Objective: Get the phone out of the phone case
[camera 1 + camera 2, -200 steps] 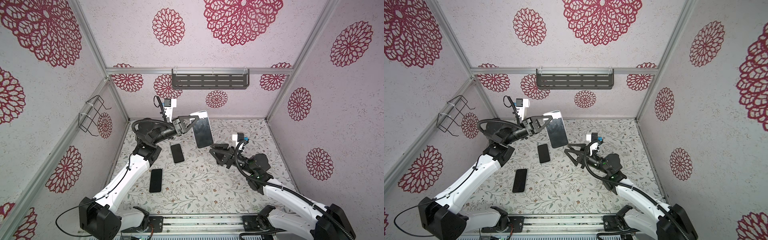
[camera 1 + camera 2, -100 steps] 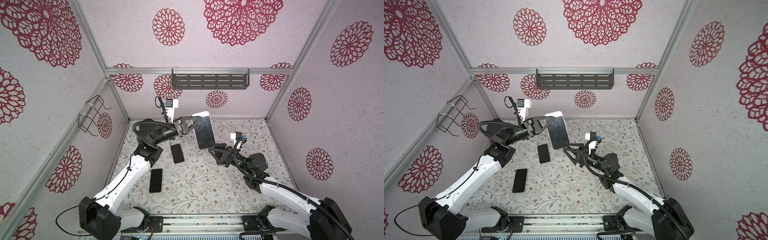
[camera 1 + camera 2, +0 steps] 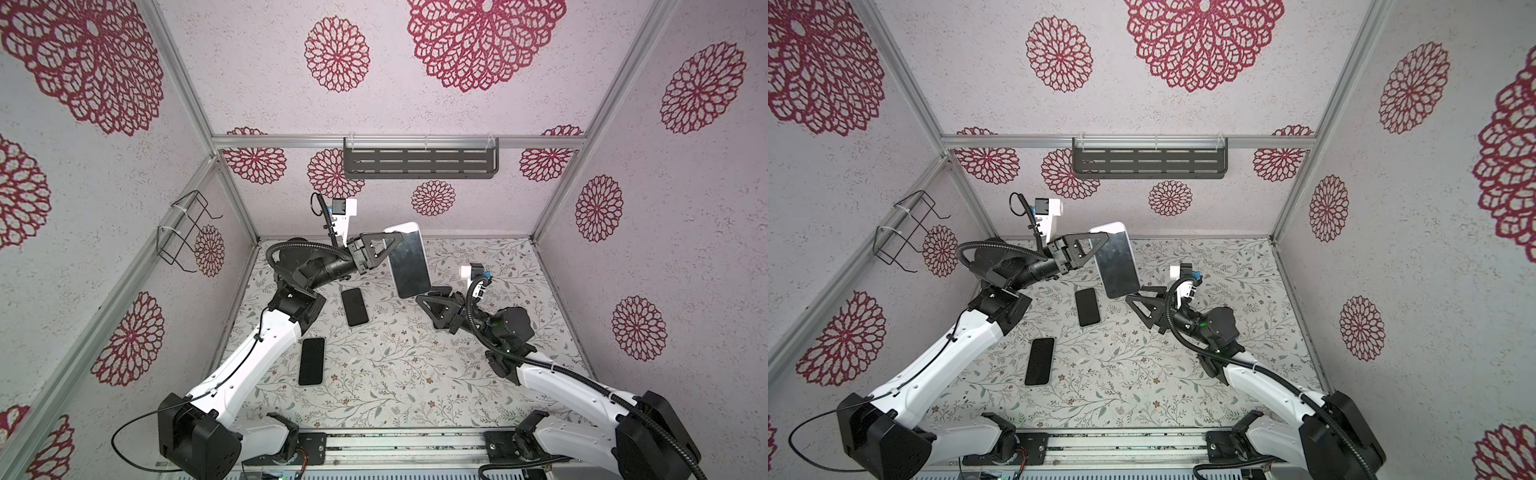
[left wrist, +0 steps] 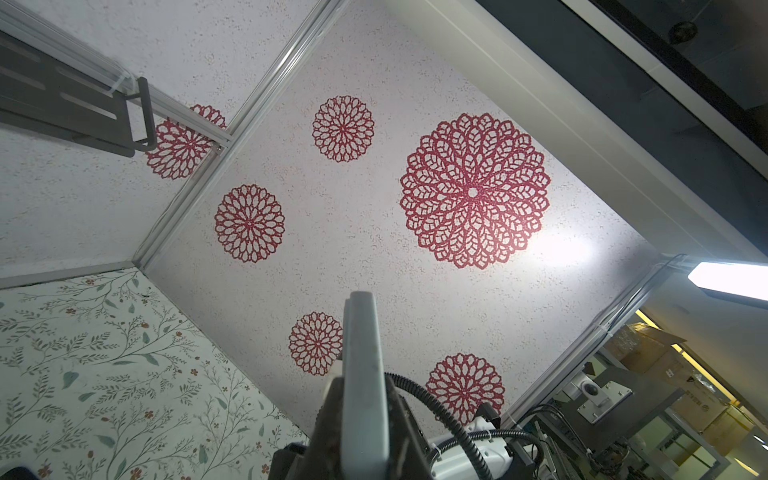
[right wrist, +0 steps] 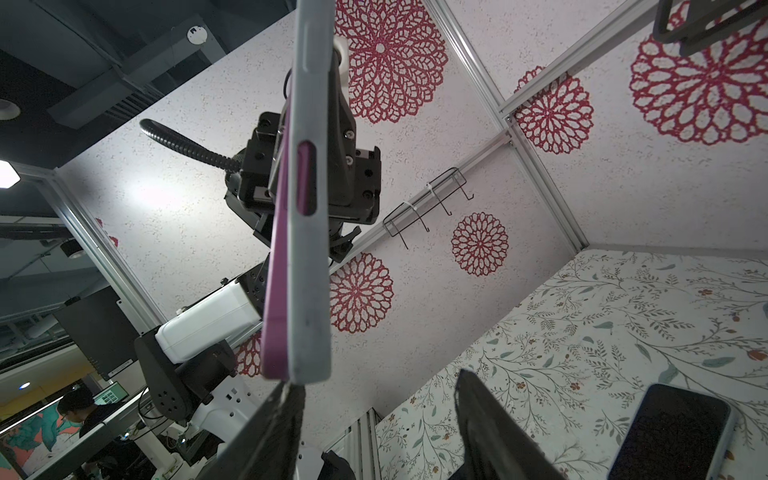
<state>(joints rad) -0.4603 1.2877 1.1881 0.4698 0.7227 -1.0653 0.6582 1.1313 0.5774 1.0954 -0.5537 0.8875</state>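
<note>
A phone (image 3: 409,266) with a dark screen sits in a pale grey phone case (image 3: 401,227) and is held upright above the table. My left gripper (image 3: 395,249) is shut on its upper part. In the left wrist view the case edge (image 4: 361,374) runs out between the shut jaws. In the right wrist view the phone's purple side (image 5: 278,270) shows beside the grey case (image 5: 309,249). My right gripper (image 3: 432,307) is open just below the phone's lower end. One fingertip (image 5: 291,395) lies right under the case corner; I cannot tell whether it touches.
Two more dark phones lie flat on the flowered table, one near the middle (image 3: 354,306) and one nearer the front (image 3: 311,360). A dark shelf (image 3: 419,162) hangs on the back wall. A wire rack (image 3: 187,232) hangs on the left wall.
The held phone has shifted slightly to the right. The right gripper has edged a little closer under its lower end. Neither gripper's opening has changed.
</note>
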